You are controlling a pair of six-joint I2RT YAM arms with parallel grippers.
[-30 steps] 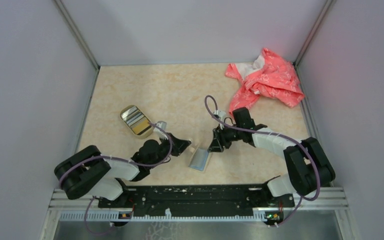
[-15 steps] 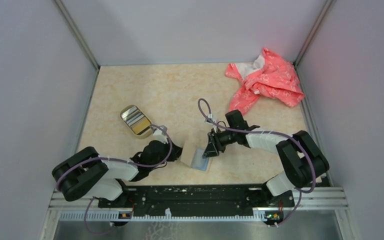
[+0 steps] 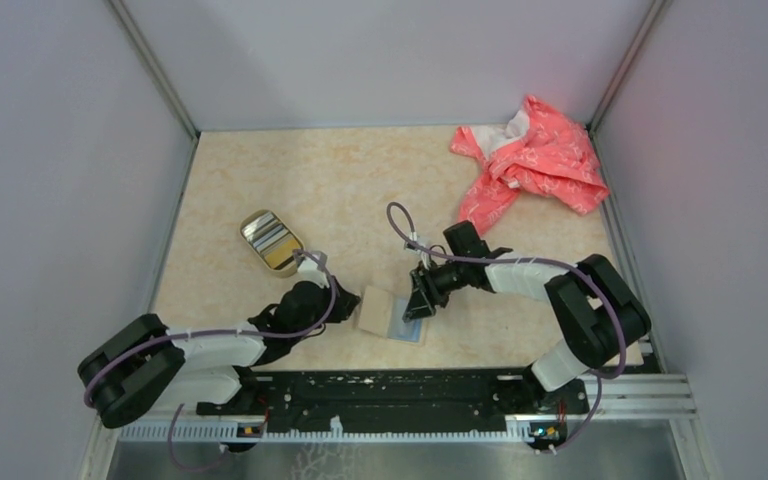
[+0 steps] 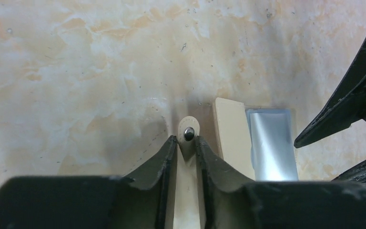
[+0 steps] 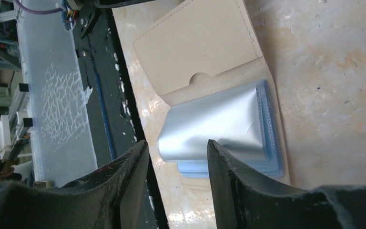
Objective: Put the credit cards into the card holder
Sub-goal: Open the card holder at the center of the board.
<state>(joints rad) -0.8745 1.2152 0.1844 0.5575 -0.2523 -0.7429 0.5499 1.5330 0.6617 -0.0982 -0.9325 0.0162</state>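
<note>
- The card holder (image 5: 200, 43) lies open on the table (image 3: 340, 180) between the two arms, near the front edge; it is a flat beige wallet with stitched edges and a thumb notch cut in its pocket.
- It looks light and soft; it will likely slide or fold if pushed, so it needs pinning. The strap tab with the metal snap (image 4: 189, 133) is the obvious place to hold it.
- The left gripper (image 4: 186, 140) is opening around that strap, just behind the snap.
- Clear, bluish plastic sleeves lie in the open holder; they are thin, glossy and probably slippery. The top one shows a slight bow, so they seem springy rather than rigid; taking them by the long edges seems safest.
- The right gripper (image 5: 177, 145) has its jaws apart, straddling the top sleeve's near end; no firm pinch is visible.
- The cards sit in the oval dish (image 3: 260, 222), well apart to the left.
</note>
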